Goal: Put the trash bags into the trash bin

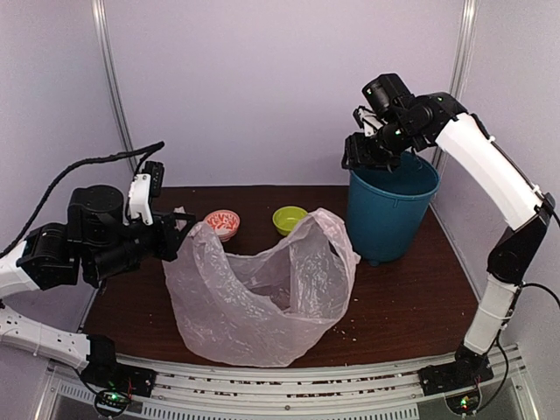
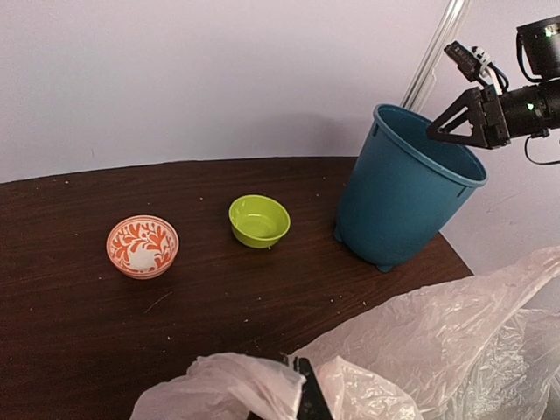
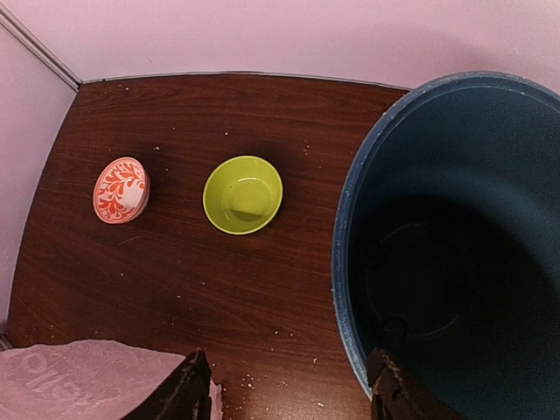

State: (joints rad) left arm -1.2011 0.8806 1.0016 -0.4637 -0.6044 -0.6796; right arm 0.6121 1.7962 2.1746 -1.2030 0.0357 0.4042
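The pale-pink translucent trash bag (image 1: 262, 297) stands billowed open on the dark table, left of the teal trash bin (image 1: 389, 214). My left gripper (image 1: 179, 229) is shut on the bag's upper left edge; in the left wrist view one black finger (image 2: 311, 398) shows between folds of the bag (image 2: 437, 350). My right gripper (image 1: 367, 150) is open and empty, hovering above the bin's left rim. In the right wrist view its gripper (image 3: 293, 394) straddles the bin's rim (image 3: 350, 219), and a corner of the bag (image 3: 79, 381) shows at the lower left. The bin (image 2: 402, 197) is upright and looks empty inside.
A lime-green bowl (image 1: 289, 219) (image 2: 259, 220) (image 3: 242, 194) and an orange-patterned bowl (image 1: 222, 223) (image 2: 142, 246) (image 3: 121, 190) sit behind the bag, left of the bin. Small crumbs lie on the table. Pale walls enclose the back and sides.
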